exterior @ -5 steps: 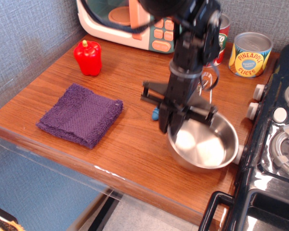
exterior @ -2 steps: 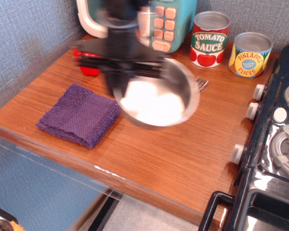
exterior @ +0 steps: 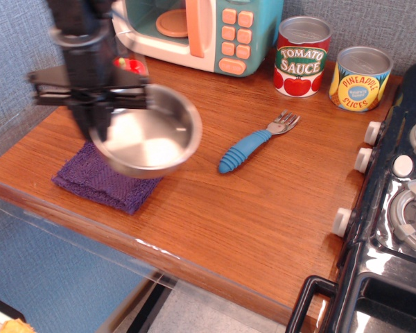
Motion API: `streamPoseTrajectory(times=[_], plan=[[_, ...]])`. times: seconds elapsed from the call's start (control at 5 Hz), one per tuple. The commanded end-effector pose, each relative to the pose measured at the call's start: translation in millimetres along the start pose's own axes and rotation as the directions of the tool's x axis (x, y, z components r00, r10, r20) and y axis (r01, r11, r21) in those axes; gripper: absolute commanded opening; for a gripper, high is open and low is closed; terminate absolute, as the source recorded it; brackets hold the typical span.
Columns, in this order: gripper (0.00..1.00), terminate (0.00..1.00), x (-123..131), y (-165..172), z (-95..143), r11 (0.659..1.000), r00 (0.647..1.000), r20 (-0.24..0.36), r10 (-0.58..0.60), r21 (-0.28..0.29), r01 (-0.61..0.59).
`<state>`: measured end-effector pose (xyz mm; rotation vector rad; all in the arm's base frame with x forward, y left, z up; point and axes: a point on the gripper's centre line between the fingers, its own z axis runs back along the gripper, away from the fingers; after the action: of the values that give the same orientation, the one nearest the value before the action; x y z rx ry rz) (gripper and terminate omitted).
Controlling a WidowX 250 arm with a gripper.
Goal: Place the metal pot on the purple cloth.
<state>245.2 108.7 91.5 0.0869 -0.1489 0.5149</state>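
The metal pot (exterior: pixel 147 133) is a shallow shiny steel bowl, held in the air above the purple cloth (exterior: pixel 105 182), covering most of it. The cloth is a folded dark-purple towel near the table's front left edge; only its front and left part shows. My gripper (exterior: pixel 96 119) is black, comes down from the top left, and is shut on the pot's left rim. The arm and gripper are motion-blurred.
A toy microwave (exterior: pixel 194 28) stands at the back. A red pepper (exterior: pixel 128 66) is partly hidden behind the gripper. A blue-handled fork (exterior: pixel 253 143) lies mid-table. A tomato sauce can (exterior: pixel 302 57) and pineapple can (exterior: pixel 360 78) stand back right. A black stove (exterior: pixel 395 208) borders the right.
The gripper has carried the pot from the table's right side leftward, lifting it, to above the purple cloth. The fork it had hidden now shows.
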Motion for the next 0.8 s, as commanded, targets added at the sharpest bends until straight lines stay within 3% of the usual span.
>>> streamPoseTrajectory(times=[0.0,0.6], plan=[[0.0,0.0,3.0,48.6,-6.2,0.99,0.99,-0.015,0.139,0.019,-0.139],[0.0,0.0,-3.3,45.6,-32.5,0.992,0.986,-0.109,0.124,0.044,-0.12]])
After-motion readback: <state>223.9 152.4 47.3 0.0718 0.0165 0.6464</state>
